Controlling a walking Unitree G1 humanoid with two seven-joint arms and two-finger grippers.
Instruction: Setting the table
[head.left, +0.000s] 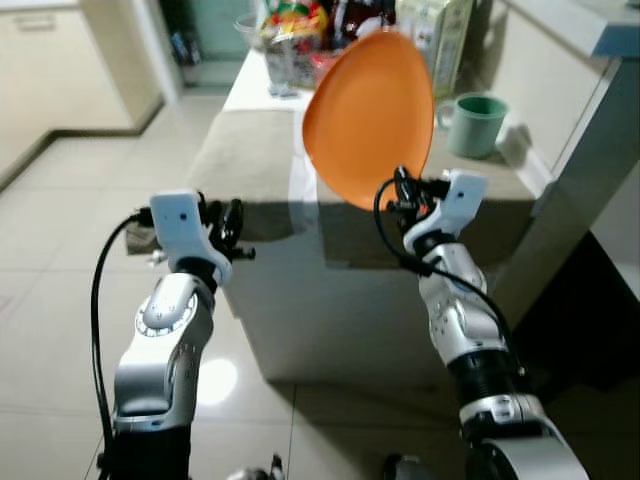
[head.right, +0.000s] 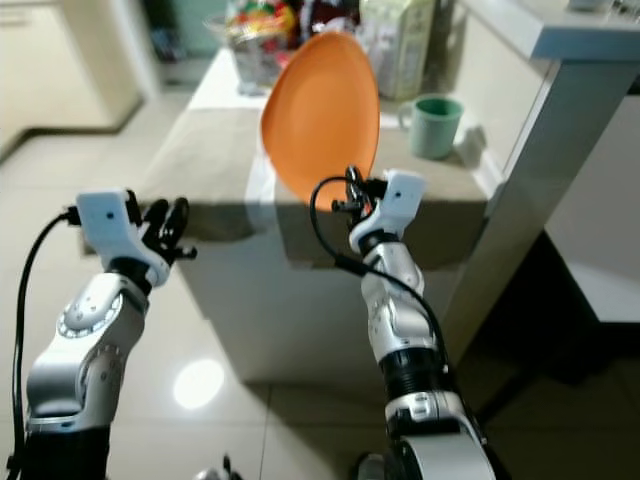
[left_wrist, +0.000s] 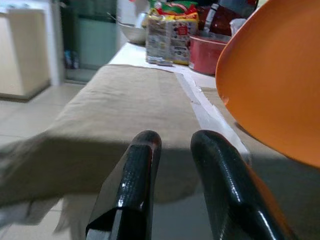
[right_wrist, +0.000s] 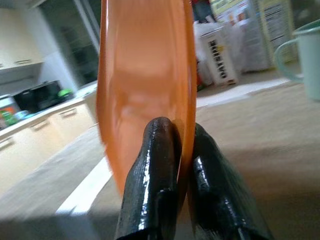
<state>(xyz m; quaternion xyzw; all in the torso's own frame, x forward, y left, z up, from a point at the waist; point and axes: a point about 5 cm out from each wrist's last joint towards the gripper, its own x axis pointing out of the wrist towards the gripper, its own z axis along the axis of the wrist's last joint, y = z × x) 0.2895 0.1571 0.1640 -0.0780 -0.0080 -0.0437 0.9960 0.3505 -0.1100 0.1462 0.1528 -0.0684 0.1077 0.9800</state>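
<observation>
Orange plastic plate: the round orange plate stands almost on its edge in the air, above the near part of the tabletop, which is covered with a beige cloth.
Right claw: the right claw is closed on the lower rim of the plate; in the right wrist view the two black fingers pinch the thin edge from both sides.
Left claw: the left claw hovers at the near left corner of the tabletop, its fingers slightly apart and holding nothing.
Green mug: a pale green mug with a handle stands on the right side of the tabletop, near the plate and behind it.
Far end: food packets and a red container crowd the far end, well apart from the plate.
Risk of slipping: I judge the grip is small, only on the rim, so the smooth plate may turn or slide out when the wrist tilts it flat.
Risk of hitting: if the plate swings to the right while it comes down, its edge may knock the mug.
Risk with cloth: a plate that lands on its edge may drag or wrinkle the loose cloth, which hangs over the near side.
</observation>
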